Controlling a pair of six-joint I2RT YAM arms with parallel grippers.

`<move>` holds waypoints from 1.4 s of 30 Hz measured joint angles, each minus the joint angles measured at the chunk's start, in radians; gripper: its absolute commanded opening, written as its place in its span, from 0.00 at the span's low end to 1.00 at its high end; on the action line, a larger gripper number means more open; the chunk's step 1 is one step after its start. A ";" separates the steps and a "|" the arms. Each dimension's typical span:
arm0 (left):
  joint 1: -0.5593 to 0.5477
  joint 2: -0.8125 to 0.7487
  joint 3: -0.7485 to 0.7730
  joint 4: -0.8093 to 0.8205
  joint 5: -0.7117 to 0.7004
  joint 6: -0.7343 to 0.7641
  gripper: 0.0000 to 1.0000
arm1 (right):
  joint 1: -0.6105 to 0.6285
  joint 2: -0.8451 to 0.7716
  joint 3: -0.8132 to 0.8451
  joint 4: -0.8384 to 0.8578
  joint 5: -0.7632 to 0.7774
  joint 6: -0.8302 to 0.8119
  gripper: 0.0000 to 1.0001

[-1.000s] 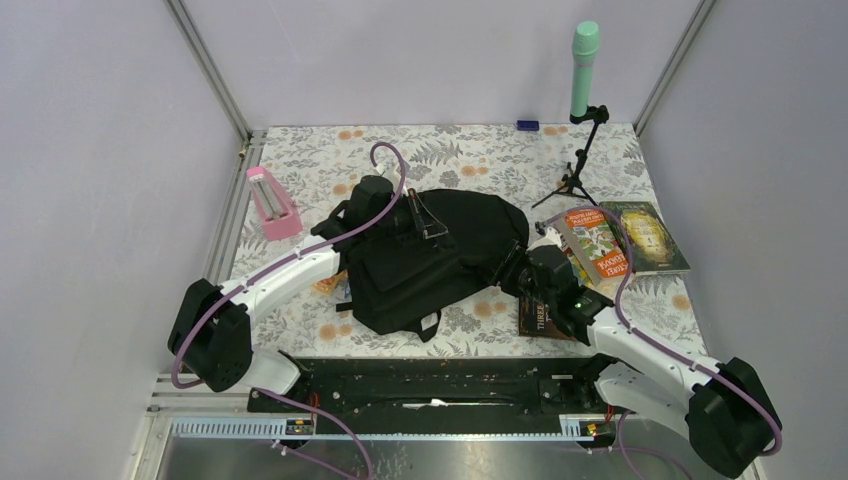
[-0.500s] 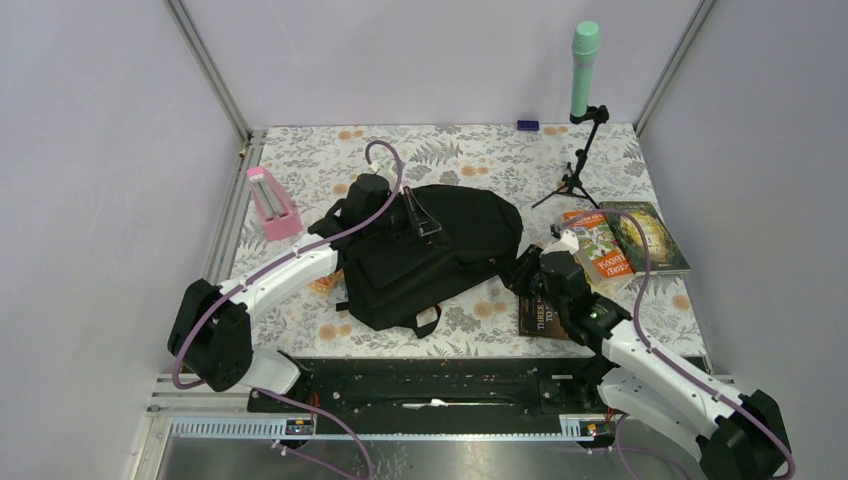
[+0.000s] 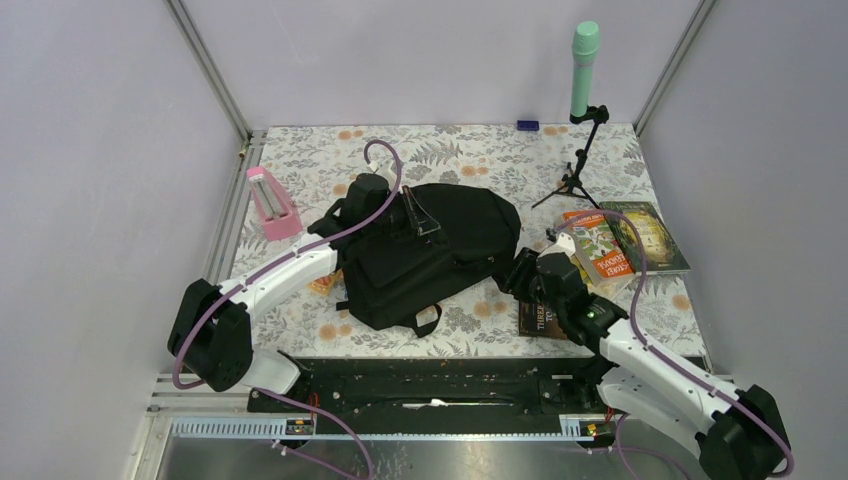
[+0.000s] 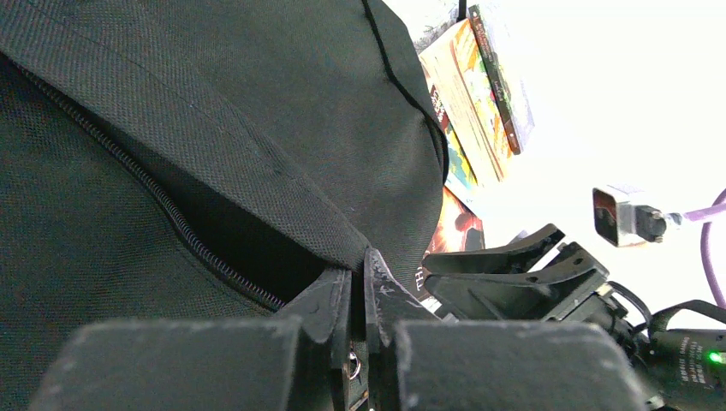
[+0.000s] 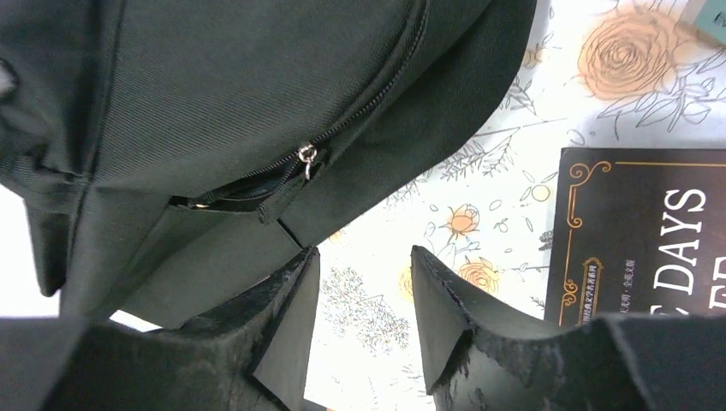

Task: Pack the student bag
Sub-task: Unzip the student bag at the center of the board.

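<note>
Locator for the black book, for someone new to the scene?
Find the large black fabric backpack mid-table. Right of it, beside the right gripper, lies a flat black book with gold lettering. The two books farther back have orange and green covers.

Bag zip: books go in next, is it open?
Partly open: right wrist view shows a dark gap beside the zip slider on the student bag.
</note>
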State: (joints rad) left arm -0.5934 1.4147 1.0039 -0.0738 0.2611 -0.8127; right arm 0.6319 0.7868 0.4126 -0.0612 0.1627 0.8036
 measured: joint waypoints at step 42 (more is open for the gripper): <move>0.003 0.008 0.000 -0.001 0.000 0.000 0.00 | 0.117 0.399 0.215 0.071 0.138 -0.115 0.63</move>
State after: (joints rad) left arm -0.5903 1.4223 1.0039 -0.0746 0.2615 -0.8127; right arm 0.7486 1.1862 0.6273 0.0093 0.3008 0.6888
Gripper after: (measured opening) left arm 0.024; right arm 0.619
